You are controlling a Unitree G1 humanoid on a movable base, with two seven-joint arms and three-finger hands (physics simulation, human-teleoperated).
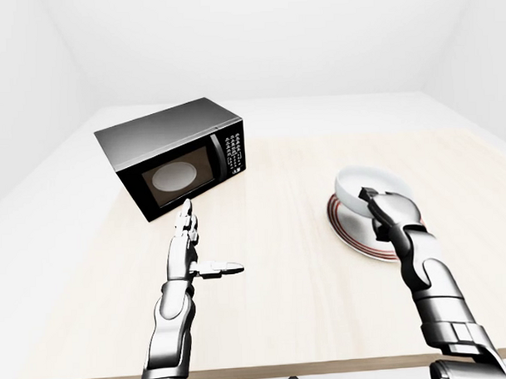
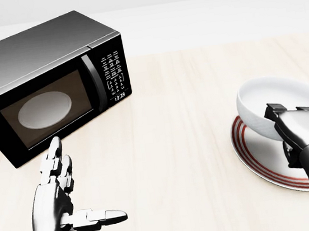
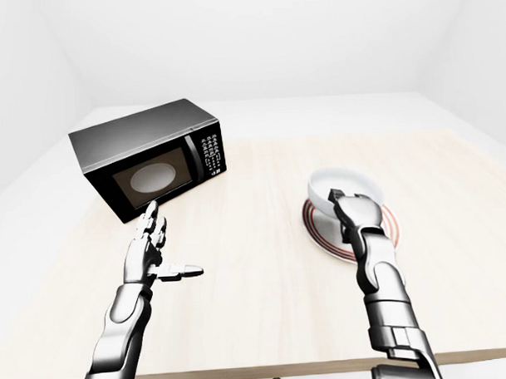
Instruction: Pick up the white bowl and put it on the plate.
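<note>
white bowl (image 2: pixel 274 103) is held just above the red-ringed plate (image 2: pixel 255 156) at the right of the head view, slightly tilted, its far rim higher than the near one. right hand (image 2: pixel 302 134) is at the bowl's near rim, fingers (image 2: pixel 275 113) curled over the edge and holding it. plate lies flat on the light wooden table (image 2: pixel 181 146), partly covered by the bowl and the right wrist. left hand (image 2: pixel 60 197) hovers over the table at the lower left of the head view, released, fingers straight and pointing up toward the microwave (image 2: pixel 43 84), thumb stuck out sideways to the right, holding nothing. black microwave stands at the upper left, door closed, a pale round turntable showing through the window, keypad on its right side, clock lit. left hand is near the microwave's lower edge but apart from it, well apart from bowl and plate.
</note>
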